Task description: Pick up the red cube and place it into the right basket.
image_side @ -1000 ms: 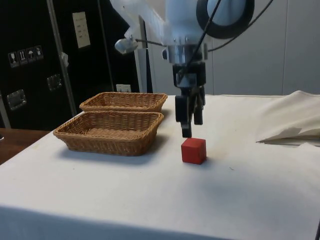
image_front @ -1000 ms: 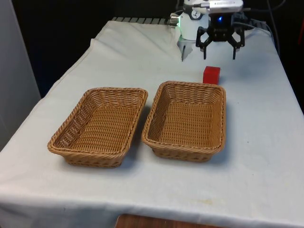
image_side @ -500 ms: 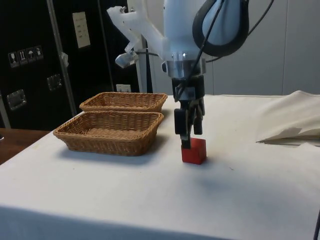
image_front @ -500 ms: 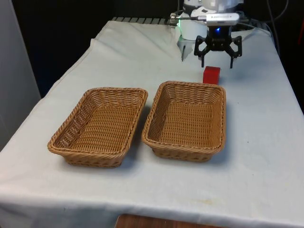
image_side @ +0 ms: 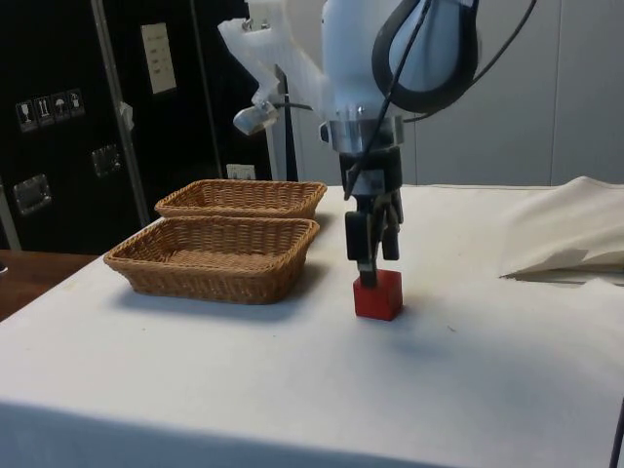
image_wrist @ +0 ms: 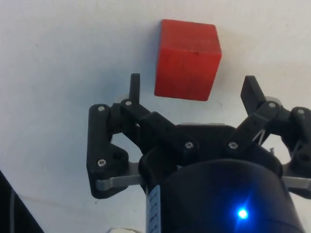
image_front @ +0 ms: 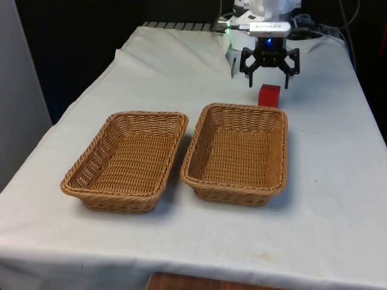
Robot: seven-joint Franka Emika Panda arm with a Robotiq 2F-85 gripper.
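Observation:
The red cube [image_front: 269, 95] rests on the white cloth just beyond the far rim of the right basket [image_front: 279, 151]. My gripper [image_front: 269, 83] hangs open right above the cube, one finger on either side of it. In the side view the fingertips [image_side: 368, 280] reach down to the top of the cube [image_side: 378, 296], beside the nearer basket [image_side: 214, 278]. In the wrist view the cube [image_wrist: 188, 58] lies just past the gripper [image_wrist: 193, 90], its near edge in the gap between the two spread fingers. Nothing is held.
A second wicker basket [image_front: 91, 175] sits on the front view's left, close beside the right one. A raised fold of cloth [image_side: 575, 229] lies towards the robot's end of the table. The table's edge [image_front: 357, 90] runs close on the front view's right.
The gripper has come down and shifted towards the front view's left, from above and beyond the cube to straddling its top. The cube and baskets have not moved.

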